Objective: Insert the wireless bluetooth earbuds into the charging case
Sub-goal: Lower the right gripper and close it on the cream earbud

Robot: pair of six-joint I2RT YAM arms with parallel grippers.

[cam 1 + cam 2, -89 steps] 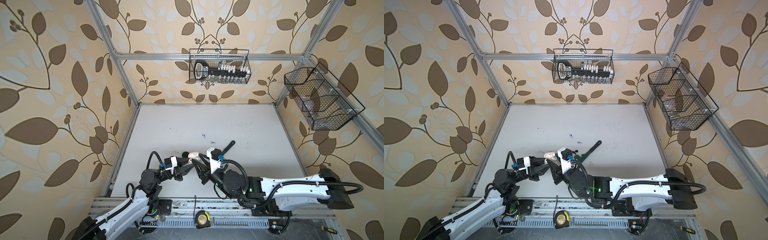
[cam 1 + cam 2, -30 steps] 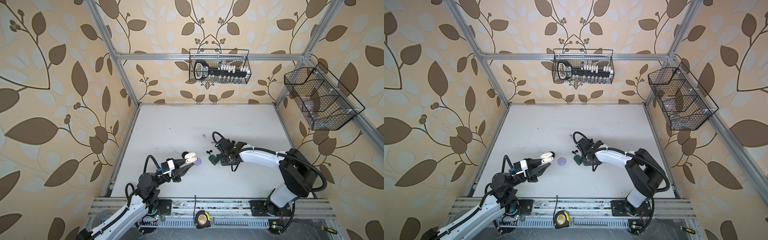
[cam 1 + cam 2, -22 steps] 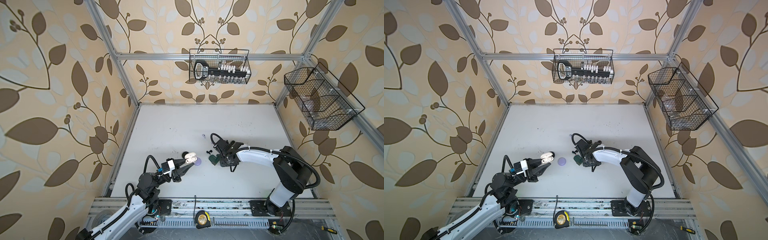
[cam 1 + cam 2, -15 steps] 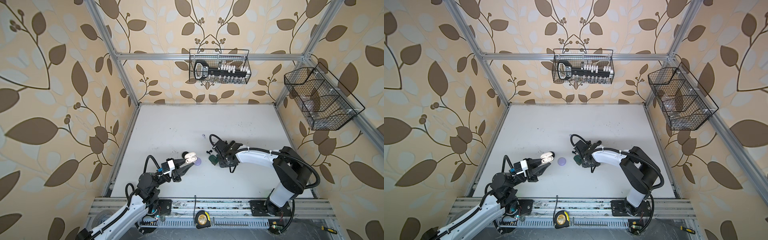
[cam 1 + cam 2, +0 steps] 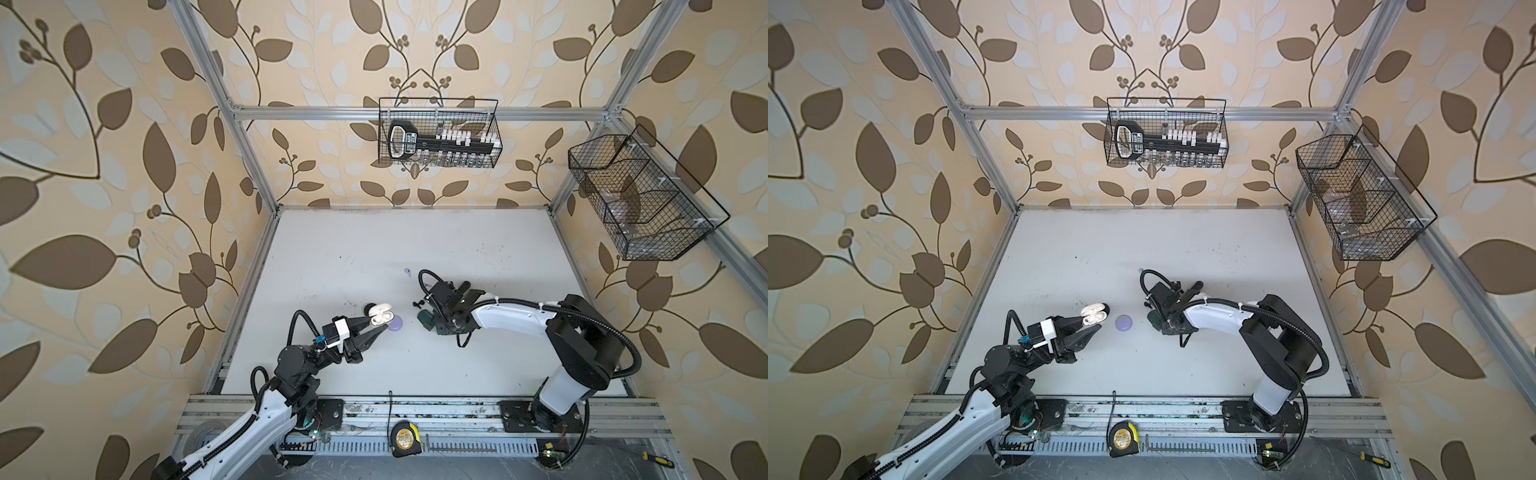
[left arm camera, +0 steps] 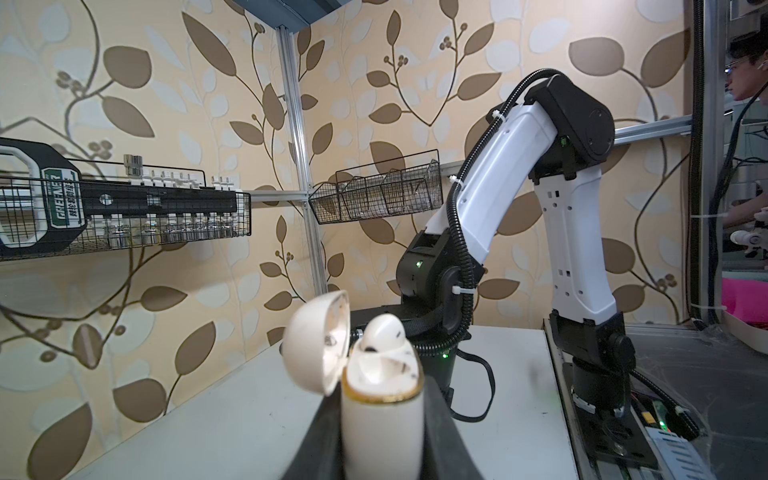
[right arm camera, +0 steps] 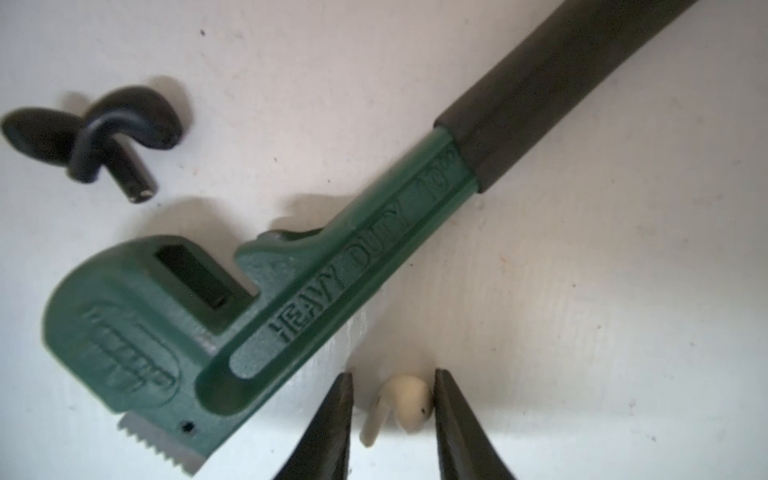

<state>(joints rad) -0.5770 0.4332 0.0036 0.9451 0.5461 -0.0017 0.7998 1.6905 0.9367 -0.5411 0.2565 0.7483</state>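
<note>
- Two arms work over the white matte tabletop (image 5: 374, 249). Nearest the base rail, the left gripper (image 5: 376, 324) is clenched on a white glossy plastic charging case (image 6: 382, 428), held upright with its hinged lid (image 6: 318, 340) swung open.
- One white short-stemmed plastic earbud (image 6: 384, 332) sits in that case, proud of the rim; whether it is fully home cannot be told. The neighbouring well appears vacant.
- Just beyond, a pale lilac round plastic case (image 5: 395, 323) lies flat on the table, clear of both grippers.
- Further out, the right gripper (image 7: 394, 376) is down at the table, jaws parted either side of the second white earbud (image 7: 409, 399), which lies on its side. One jaw touches its bulb; the other stands just clear of the stem. No grasp is made.
- Hazard: the bud is small and rounded; uneven closure could squirt it out or twist it, leaving the stem misaligned for the vacant well.
- Hazard: a dark green cast-metal pipe wrench with a black sleeved handle (image 7: 291, 307) lies just beside; a fingertip could strike it.
- Past the wrench head, two black plastic earbuds (image 7: 104, 133) lie touching each other.
- Farthest out, one pale lilac plastic earbud (image 5: 407, 271) lies alone, well apart.
- Hazard at insertion: the open lid stands beside the vacant well; an incoming finger may knock it or unseat the lodged bud.
</note>
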